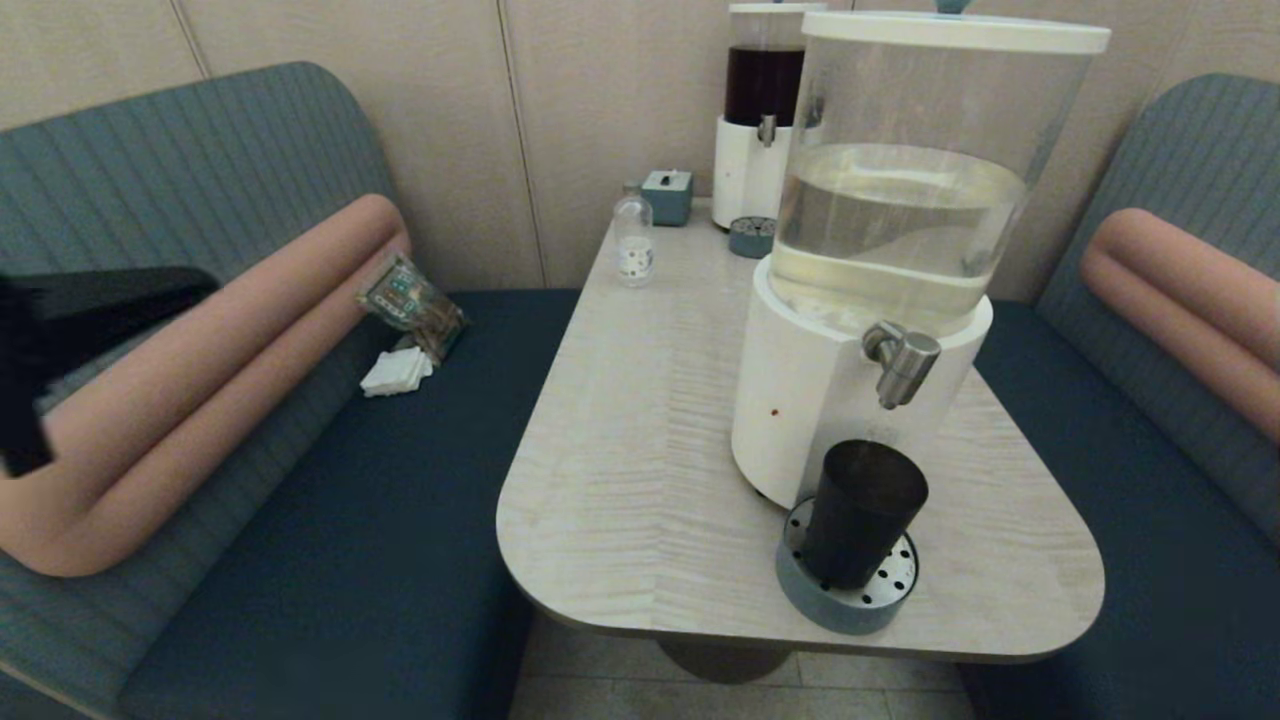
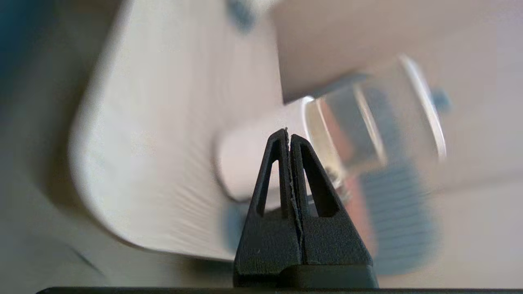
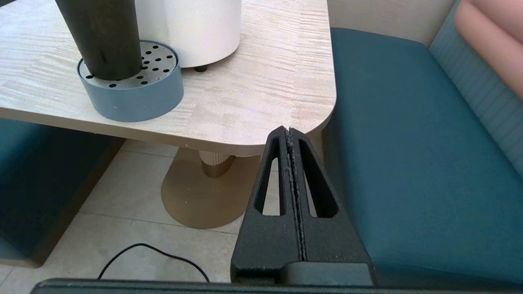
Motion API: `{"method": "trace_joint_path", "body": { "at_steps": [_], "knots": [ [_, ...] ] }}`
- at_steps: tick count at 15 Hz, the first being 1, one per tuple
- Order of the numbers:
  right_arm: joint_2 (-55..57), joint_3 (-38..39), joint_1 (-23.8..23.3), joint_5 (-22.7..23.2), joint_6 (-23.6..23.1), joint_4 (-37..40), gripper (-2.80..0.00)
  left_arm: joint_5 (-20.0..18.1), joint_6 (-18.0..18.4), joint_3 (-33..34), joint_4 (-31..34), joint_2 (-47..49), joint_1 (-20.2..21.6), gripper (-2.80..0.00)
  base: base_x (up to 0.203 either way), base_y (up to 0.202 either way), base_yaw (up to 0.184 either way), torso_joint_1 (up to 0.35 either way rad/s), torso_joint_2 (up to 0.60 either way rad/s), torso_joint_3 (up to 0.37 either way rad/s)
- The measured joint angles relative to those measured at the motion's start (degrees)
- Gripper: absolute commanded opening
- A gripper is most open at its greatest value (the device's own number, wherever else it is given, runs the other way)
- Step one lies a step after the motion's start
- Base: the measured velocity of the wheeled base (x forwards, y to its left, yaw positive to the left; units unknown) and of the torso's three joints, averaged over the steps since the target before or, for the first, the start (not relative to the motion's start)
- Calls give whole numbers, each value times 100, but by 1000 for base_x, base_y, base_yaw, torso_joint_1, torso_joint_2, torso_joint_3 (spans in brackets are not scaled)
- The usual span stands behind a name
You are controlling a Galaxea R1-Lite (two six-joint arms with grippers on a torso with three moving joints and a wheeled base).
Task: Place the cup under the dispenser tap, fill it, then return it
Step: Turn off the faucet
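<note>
The cup (image 1: 860, 512) is dark, almost black. It stands up straight on a round blue-grey drip tray (image 1: 846, 602) with a metal top full of little holes. The tray sits on the pale wood table (image 1: 640, 420), near the front edge. The cup is right below the dispenser tap (image 1: 903, 360), a short steel spout that sticks out from the white base of the big dispenser (image 1: 880, 250). There is a gap between the tap and the top of the cup. The clear tank is partly full of clear liquid.

The left gripper (image 2: 288, 136) is up in the air, off to the left side of the table, over the blue bench. Its two black fingers are pressed tight together and hold nothing. In the head view only a dark blurry shape of that arm (image 1: 80, 330) shows at the left edge.

The right gripper (image 3: 289, 132) is low down, by the table's front right corner, above the floor and the blue seat. Its fingers are pressed together too, with nothing between them. It is well apart from the cup.

At the back of the table stand a small clear bottle (image 1: 633, 240), a little teal box (image 1: 667, 196) and a second dispenser with dark liquid (image 1: 762, 110)
</note>
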Motion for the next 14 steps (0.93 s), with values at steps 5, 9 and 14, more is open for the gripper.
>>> {"method": "trace_joint_path", "body": {
  "at_steps": [5, 9, 14],
  "knots": [
    [0, 0, -1, 0, 0, -2, -280, -1674, -2813, 806, -2250, 1533, -1189, -280, 0, 0, 0, 0, 0, 0],
    [0, 0, -1, 0, 0, 0, -280, -1769, -3241, 1086, -3713, 1911, -1962, -280, 0, 0, 0, 0, 0, 0],
    [0, 0, -1, 0, 1, -2, -280, -1751, -2493, 1405, -5619, 2851, -2624, -280, 0, 0, 0, 0, 0, 0]
  ]
}}
